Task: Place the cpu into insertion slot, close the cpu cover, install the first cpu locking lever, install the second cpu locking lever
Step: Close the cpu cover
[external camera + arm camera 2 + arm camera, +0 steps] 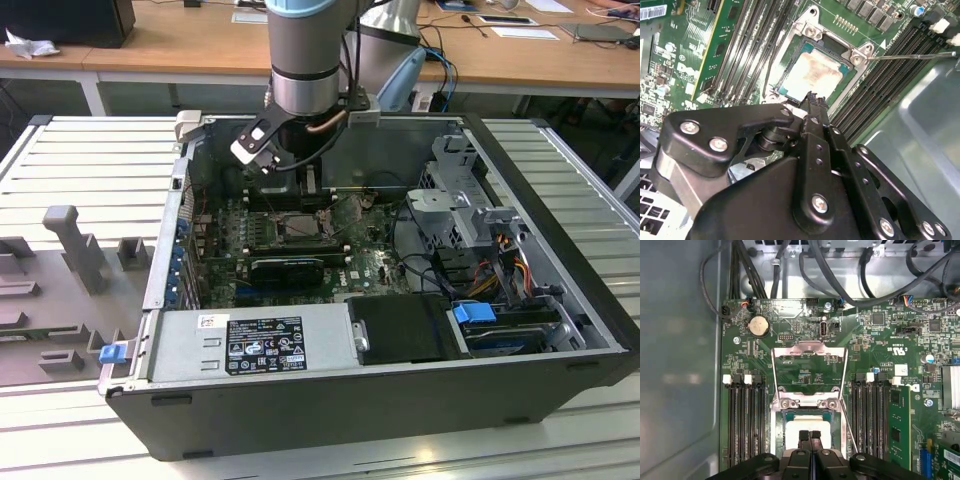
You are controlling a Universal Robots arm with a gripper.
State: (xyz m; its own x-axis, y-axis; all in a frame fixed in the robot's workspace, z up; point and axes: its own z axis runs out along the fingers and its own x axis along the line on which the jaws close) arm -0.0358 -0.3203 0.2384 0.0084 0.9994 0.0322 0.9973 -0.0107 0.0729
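I count one cpu [812,72] seated in the one slot [300,228], mid-frame in the exterior view, one cover [810,346] flipped open, my gripper [809,435] pinched shut over the cpu

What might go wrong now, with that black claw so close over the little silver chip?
The black end effector sits very close to the pale silver square cpu; pressing down might scratch or shift it.
The silvery square cpu cover frame is swung open and a thin metal lever rod sticks out sideways; either might snag the end effector as it moves.
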